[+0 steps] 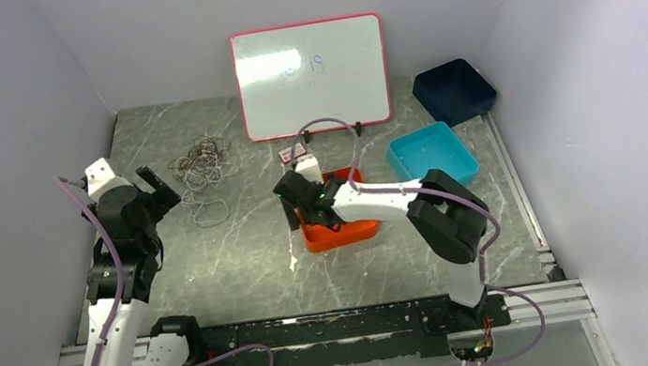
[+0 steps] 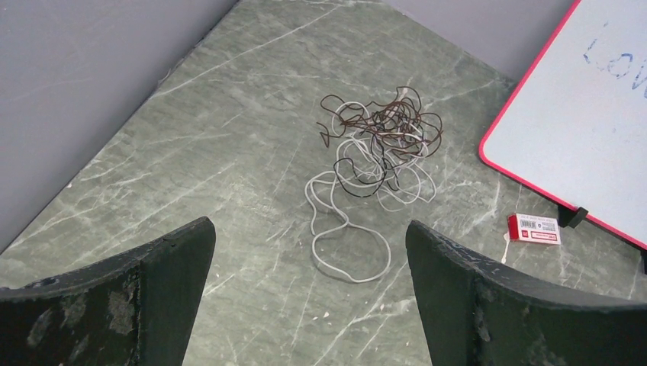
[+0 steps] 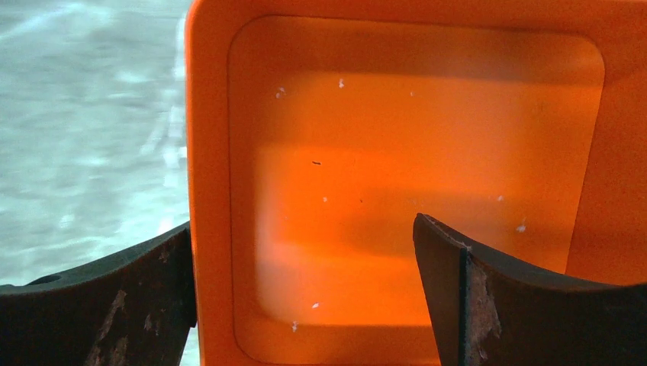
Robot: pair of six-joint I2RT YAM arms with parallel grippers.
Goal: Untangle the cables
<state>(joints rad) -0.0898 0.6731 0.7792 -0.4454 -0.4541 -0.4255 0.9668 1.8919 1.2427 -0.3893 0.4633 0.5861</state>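
The cables (image 1: pixel 203 168) lie in one loose tangle of thin dark and white loops on the marble table, at the back left. In the left wrist view the cables (image 2: pixel 378 145) sit ahead of the fingers, one white loop trailing towards me. My left gripper (image 1: pixel 160 190) hovers just left of the pile, open and holding nothing; its midpoint (image 2: pixel 309 229) is over bare table. My right gripper (image 1: pixel 296 202) is open over an orange tray (image 1: pixel 346 234). Its jaws straddle the tray's left wall (image 3: pixel 206 152), around the point (image 3: pixel 305 229), one finger outside and one inside.
A red-framed whiteboard (image 1: pixel 312 76) stands at the back, with a small red-and-white box (image 1: pixel 295 155) (image 2: pixel 534 229) before it. A teal tray (image 1: pixel 432 154) and a dark blue bin (image 1: pixel 453 90) sit at the back right. Grey walls close both sides.
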